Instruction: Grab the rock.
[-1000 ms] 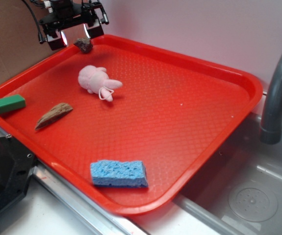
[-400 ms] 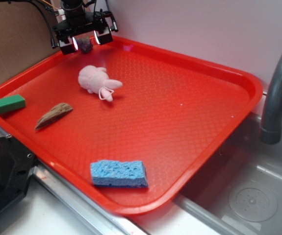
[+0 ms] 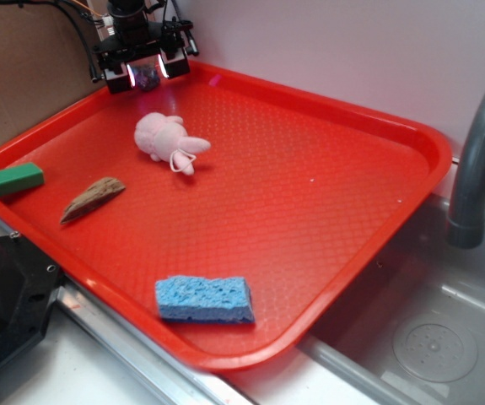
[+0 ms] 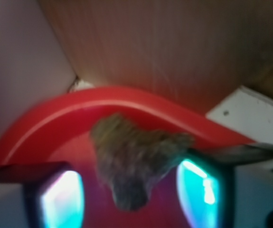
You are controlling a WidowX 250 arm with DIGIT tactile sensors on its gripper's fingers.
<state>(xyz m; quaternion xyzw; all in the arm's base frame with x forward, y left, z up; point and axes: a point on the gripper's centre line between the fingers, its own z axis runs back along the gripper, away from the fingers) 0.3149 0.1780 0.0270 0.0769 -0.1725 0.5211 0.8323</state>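
Both tool (image 3: 145,74) pads flank rock (image 4: 134,161) (contact unclear).

Even, soft light outside; blurred wrist view.
The exterior picture was bright with weak shadows on the red tray (image 3: 326,194). The wrist picture was out of focus, with glowing cyan pads (image 4: 60,202).

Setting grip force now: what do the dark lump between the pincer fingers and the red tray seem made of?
Dark grey-brown lump: seemingly stone, matte, rough and irregular. Red tray: likely moulded plastic, semi-gloss, with a fine diamond-patterned surface and smooth raised rim.
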